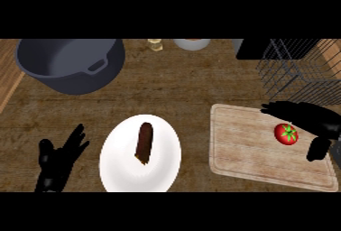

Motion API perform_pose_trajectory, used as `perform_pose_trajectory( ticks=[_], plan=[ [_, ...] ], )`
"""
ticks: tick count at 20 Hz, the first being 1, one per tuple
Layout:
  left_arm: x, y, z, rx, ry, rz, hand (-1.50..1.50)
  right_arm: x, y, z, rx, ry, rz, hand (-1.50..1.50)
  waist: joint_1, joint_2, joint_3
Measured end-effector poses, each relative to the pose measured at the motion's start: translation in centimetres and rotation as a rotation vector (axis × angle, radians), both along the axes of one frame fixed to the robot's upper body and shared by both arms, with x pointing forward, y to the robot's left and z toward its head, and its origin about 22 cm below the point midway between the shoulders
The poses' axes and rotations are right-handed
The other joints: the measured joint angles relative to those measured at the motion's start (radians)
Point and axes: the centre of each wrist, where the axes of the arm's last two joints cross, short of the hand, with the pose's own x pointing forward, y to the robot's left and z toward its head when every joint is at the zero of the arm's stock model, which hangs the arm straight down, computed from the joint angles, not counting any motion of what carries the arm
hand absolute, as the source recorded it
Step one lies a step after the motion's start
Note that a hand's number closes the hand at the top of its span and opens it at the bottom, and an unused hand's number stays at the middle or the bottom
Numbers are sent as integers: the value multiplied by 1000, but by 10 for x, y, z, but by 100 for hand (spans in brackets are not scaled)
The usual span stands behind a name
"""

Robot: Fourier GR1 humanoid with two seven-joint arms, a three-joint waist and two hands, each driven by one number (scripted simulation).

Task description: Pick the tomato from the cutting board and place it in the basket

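Tomato (pixel 286 134) on cutting board (pixel 266 149), right hand (pixel 313 119) spread around it, not touching.

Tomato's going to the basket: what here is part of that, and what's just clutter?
Part of the job: tomato, cutting board, wire basket, right robot hand open around the tomato.

Just lying about: grey pot, white plate with a brown item, resting left robot hand.

Bare counter (pixel 200 81) separates pot (pixel 70 63), plate (pixel 140 153) and wire basket (pixel 300 67).
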Motion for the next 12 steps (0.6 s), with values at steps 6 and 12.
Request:
perform_pose_trajectory(
  ticks=[6,12],
  plan=[
    [1,0,5,-8,10,-5,0,5,-4,-9,0,-9,-4,150,2,2,-2],
    [2,6,5,-3,13,-4,0,5,-1,-24,-13,-99,80,150,3,1,-4]
  ],
)
